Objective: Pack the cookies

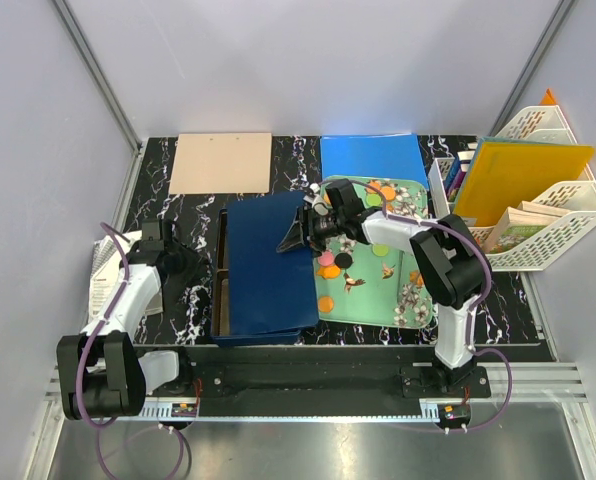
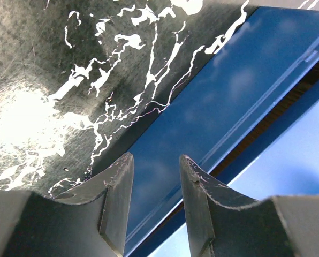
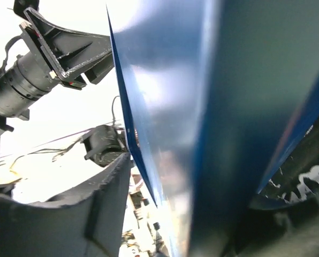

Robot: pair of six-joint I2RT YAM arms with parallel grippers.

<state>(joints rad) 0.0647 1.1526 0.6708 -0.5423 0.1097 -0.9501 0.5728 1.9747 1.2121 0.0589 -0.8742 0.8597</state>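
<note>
1. Cookies (image 1: 330, 268) are lying on the mint-green tray (image 1: 378, 300), just right of the blue box (image 1: 222, 300); we are seeing none inside it.
2. We are judging the step in hand as opening the box. The right hand (image 1: 310, 228) is at the raised edge of the blue lid (image 1: 268, 265), its fingers opening around that panel.
3. The left hand (image 2: 155, 160) is hovering over the counter (image 1: 168, 205) beside the box's left wall, fingers parted and holding nothing.
4. The next move is calling for the lid to swing fully clear without dragging the box, before any cookie is lifted.
5. We are finding the box interior hidden under the lid. The panel is masking the right hand's far finger, and any cookies beneath the right arm are going uncounted.
</note>
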